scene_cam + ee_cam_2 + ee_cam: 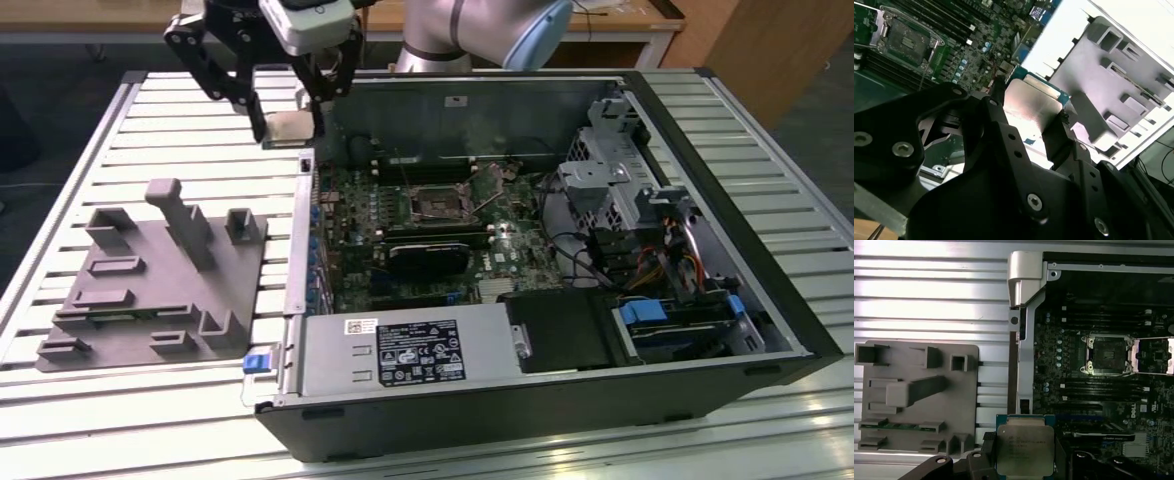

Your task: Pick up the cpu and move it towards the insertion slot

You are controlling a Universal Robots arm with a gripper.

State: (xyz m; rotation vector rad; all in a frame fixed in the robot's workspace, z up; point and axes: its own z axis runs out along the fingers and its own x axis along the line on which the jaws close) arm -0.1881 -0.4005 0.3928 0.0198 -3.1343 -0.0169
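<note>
My gripper hangs in the air at the far corner of the open computer case, on the exterior view's left, shut on the cpu. The thin square chip shows its silvery face between the black fingers in both wrist views. On the motherboard, the insertion slot is a square socket with a shiny frame and dark centre, also seen in both wrist views. It lies inside the case, apart from the held cpu.
A grey moulded block with upright posts lies on the slatted table beside the case. The case wall stands between block and motherboard. A black card, power supply and drive cables fill the case.
</note>
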